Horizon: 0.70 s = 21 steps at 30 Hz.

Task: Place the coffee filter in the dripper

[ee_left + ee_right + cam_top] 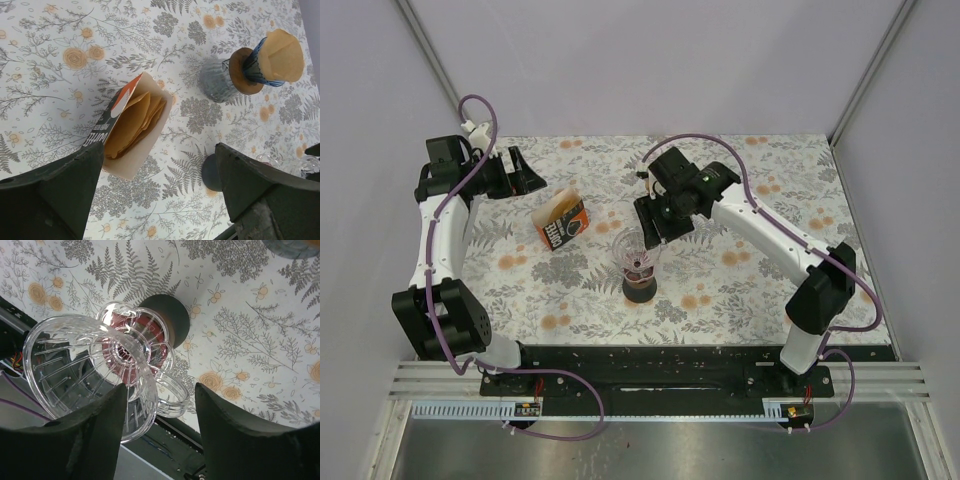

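Two grippers show here, and neither holds anything. The left gripper [159, 150] is spread to its widest, its dark matte fingers [55, 200] hanging above the table [45, 100] and touching nothing. Below it, nearer the finger at the left of its wrist view, sits an open cardboard box [125, 170] with a dark printed side and an orange flap. Inside it the coffee filters [131, 125] stand packed on edge, thin tan paper with curved rims. The right gripper [160, 387] has its jaws parted to a moderate gap and grasps nothing. It hangs just above the dripper [85, 370], whose rim passes behind one finger; whether they touch cannot be told. The dripper is a clear, glossy, ribbed cone with a looped handle [172, 395] that shows in the gap between the fingers. It rests on a round dark base [167, 315], with a reddish part showing through. From overhead the box lies left of the dripper and apart from it, so the filters are well away from the right gripper. The table wears a print of grey ferns and orange flowers. Beyond the box is a ribbed grey object [216, 80] with a wooden ring and a tan cap; what it is cannot be told.
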Each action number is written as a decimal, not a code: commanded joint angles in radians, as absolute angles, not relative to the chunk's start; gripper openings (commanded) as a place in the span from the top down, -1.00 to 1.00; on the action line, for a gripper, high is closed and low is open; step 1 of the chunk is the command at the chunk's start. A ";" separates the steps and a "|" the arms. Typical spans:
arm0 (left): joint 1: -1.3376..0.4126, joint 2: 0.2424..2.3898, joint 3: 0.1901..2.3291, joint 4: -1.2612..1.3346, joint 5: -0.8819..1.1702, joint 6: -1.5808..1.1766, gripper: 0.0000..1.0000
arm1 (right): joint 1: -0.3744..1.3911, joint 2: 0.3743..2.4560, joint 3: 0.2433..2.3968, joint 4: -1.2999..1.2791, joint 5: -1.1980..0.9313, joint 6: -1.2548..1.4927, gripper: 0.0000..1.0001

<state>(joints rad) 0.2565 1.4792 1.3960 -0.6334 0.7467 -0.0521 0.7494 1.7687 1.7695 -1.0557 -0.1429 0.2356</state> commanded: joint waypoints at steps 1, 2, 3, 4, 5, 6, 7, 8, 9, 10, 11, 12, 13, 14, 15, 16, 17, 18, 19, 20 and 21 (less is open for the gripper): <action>0.255 1.462 1.379 -0.577 0.672 -0.008 -0.93 | 0.756 1.764 1.850 -1.068 -0.228 0.206 -0.36; 0.246 1.463 1.374 -0.572 0.634 -0.006 -0.93 | 0.756 1.761 1.859 -1.069 -0.227 0.206 -0.41; 0.232 1.466 1.370 -0.572 0.597 0.039 -0.92 | 0.755 1.756 1.870 -1.069 -0.229 0.204 -0.46; 0.213 1.470 1.367 -0.572 0.548 0.069 -0.92 | 0.756 1.752 1.881 -1.071 -0.226 0.199 -0.50; 0.189 1.471 1.364 -0.572 0.496 0.107 -0.91 | 0.755 1.744 1.890 -1.072 -0.222 0.195 -0.53; 0.164 1.477 1.361 -0.572 0.450 0.145 -0.90 | 0.756 1.740 1.905 -1.072 -0.219 0.192 -0.55; 0.134 1.485 1.359 -0.575 0.396 0.194 -0.89 | 0.755 1.729 1.916 -1.074 -0.215 0.187 -0.56; 0.108 1.494 1.361 -0.575 0.350 0.242 -0.86 | 0.755 1.720 1.925 -1.072 -0.210 0.181 -0.56; 0.082 1.505 1.359 -0.575 0.303 0.279 -0.82 | 0.756 1.709 1.934 -1.069 -0.203 0.178 -0.56; 0.062 1.517 1.362 -0.569 0.264 0.316 -0.75 | 0.755 1.698 1.936 -1.062 -0.189 0.172 -0.56; 0.049 1.531 1.362 -0.562 0.240 0.342 -0.66 | 0.755 1.687 1.936 -1.051 -0.178 0.169 -0.57; 0.043 1.545 1.365 -0.555 0.224 0.363 -0.59 | 0.755 1.671 1.928 -1.037 -0.166 0.163 -0.57; 0.044 1.563 1.371 -0.546 0.212 0.379 -0.49 | 0.756 1.658 1.924 -1.020 -0.157 0.158 -0.57; 0.044 1.583 1.377 -0.545 0.204 0.391 -0.43 | 0.755 1.651 1.916 -1.011 -0.152 0.155 -0.57; 0.044 1.598 1.385 -0.551 0.215 0.412 -0.39 | 0.756 1.646 1.914 -1.005 -0.150 0.153 -0.58; 0.044 1.623 1.394 -0.566 0.230 0.431 -0.36 | 0.756 1.641 1.914 -1.002 -0.149 0.155 -0.58; 0.043 1.640 1.407 -0.589 0.253 0.443 -0.33 | 0.756 1.640 1.914 -1.003 -0.149 0.153 -0.57; 0.044 1.655 1.416 -0.619 0.273 0.455 -0.32 | 0.755 1.638 1.916 -1.002 -0.146 0.152 -0.57; 0.044 1.669 1.420 -0.630 0.287 0.459 -0.30 | 0.755 1.638 1.916 -1.002 -0.147 0.150 -0.57; 0.043 1.678 1.422 -0.638 0.285 0.460 -0.28 | 0.756 1.638 1.916 -1.002 -0.144 0.152 -0.58; 0.043 1.686 1.420 -0.640 0.281 0.460 -0.23 | 0.755 1.638 1.917 -1.002 -0.143 0.150 -0.57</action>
